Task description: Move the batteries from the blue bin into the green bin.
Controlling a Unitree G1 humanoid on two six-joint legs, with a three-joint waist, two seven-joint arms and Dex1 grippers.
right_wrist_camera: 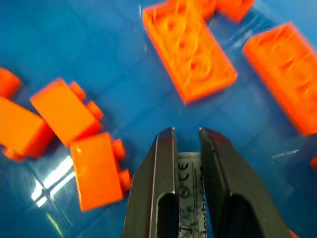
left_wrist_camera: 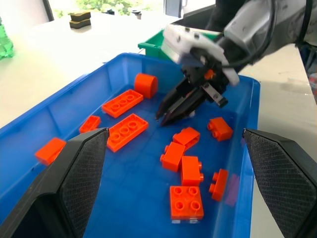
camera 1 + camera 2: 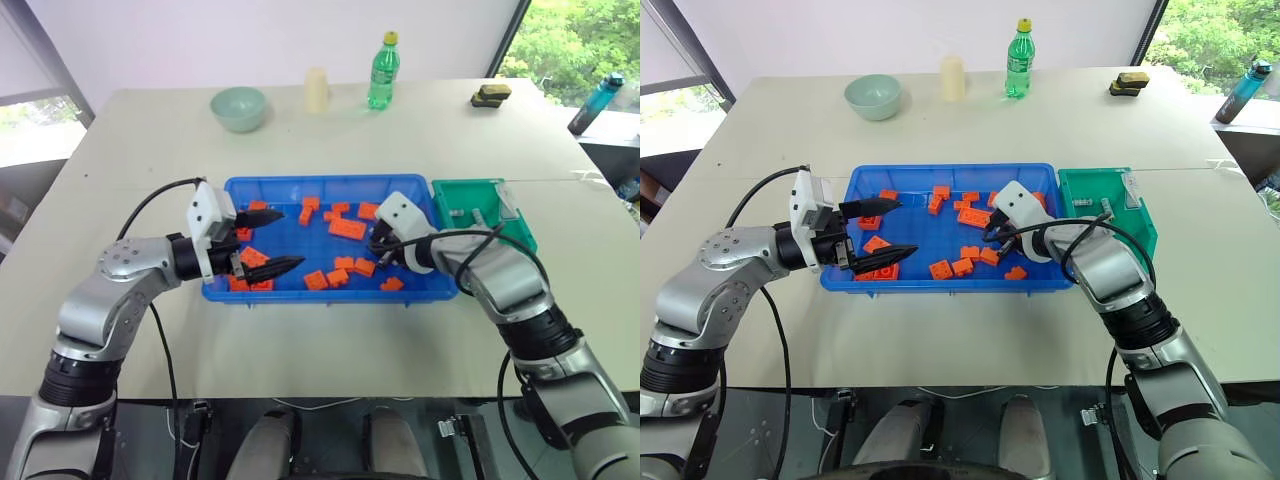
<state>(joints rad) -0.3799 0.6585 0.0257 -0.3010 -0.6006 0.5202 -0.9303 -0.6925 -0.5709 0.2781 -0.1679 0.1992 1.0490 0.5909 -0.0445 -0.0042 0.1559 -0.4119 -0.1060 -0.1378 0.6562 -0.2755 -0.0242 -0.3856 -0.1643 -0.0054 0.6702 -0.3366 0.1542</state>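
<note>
Gripping a battery (image 1: 187, 171), right hand (image 1: 187, 136) nearly closed, over blue bin (image 3: 330, 292)

table (image 3: 330, 330): pale beige top across the frame | wall (image 3: 250, 40): plain white, upper centre | windows: upper left (image 3: 30, 80) bright, upper right (image 3: 580, 40) green trees | floor (image 3: 330, 435): dark, lower edge | light: daylight

The blue bin (image 3: 330, 185), a wide shallow tray, sits at the centre of the frame with the smaller, deeper green bin (image 3: 520, 225) touching its right end. One silver battery (image 1: 188, 171) with printed marks is pinched between two black fingers just above the blue floor; others (image 3: 478, 213) lie in the green bin.
</note>
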